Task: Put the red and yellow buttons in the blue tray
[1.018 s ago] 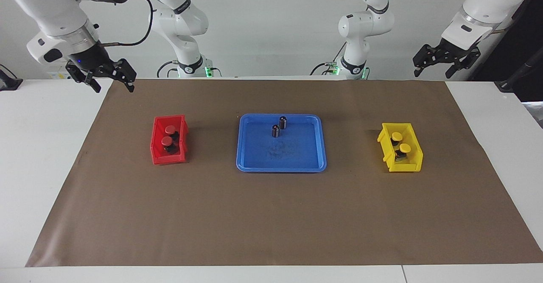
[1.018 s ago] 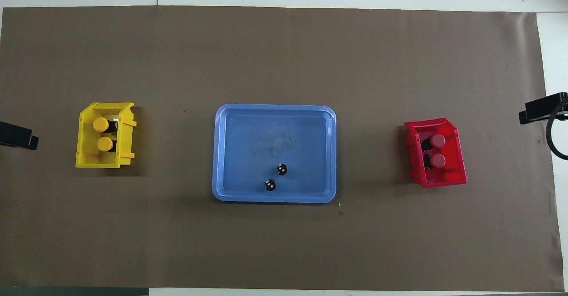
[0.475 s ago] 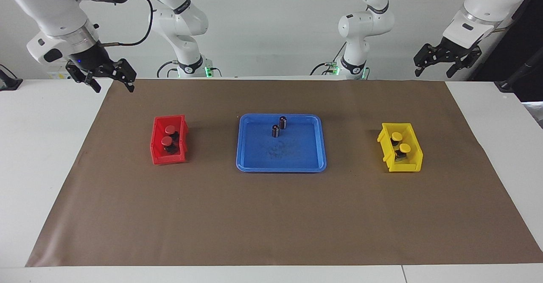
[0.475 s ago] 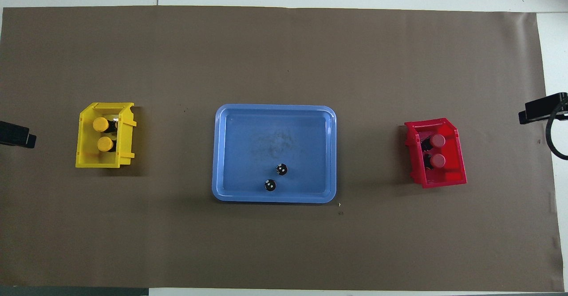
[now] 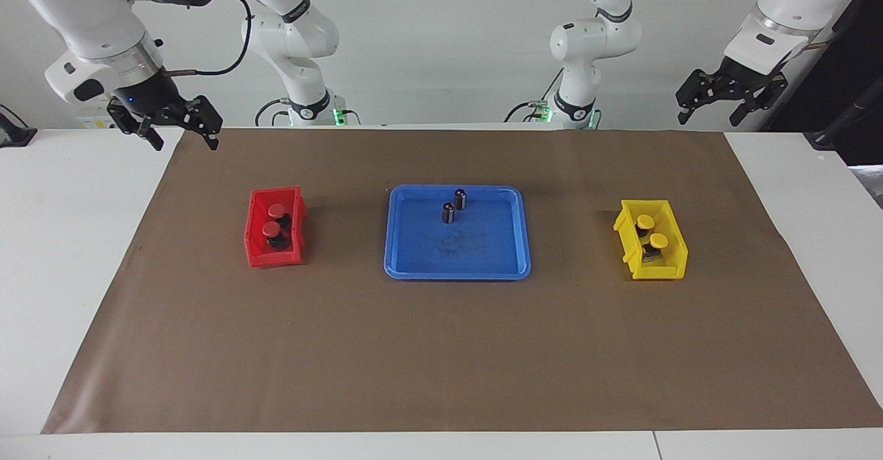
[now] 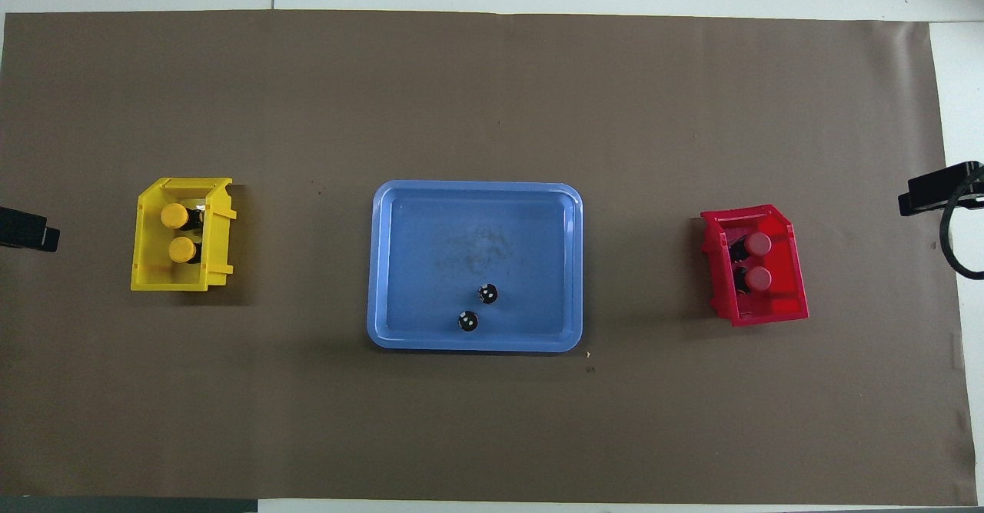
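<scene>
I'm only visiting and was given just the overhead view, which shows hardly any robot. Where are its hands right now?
Observer: The right gripper hangs in the air, open and empty, near the middle of the brown mat's short edge at the right arm's end.
Operator: And the other hand?
Observer: The left gripper is also raised, open and empty, near the middle of the mat's short edge at the left arm's end.
Operator: What are the two black dots in the blue tray?
Observer: From the side they are two dark cylinders standing upright in the blue tray, with no coloured caps.
</scene>
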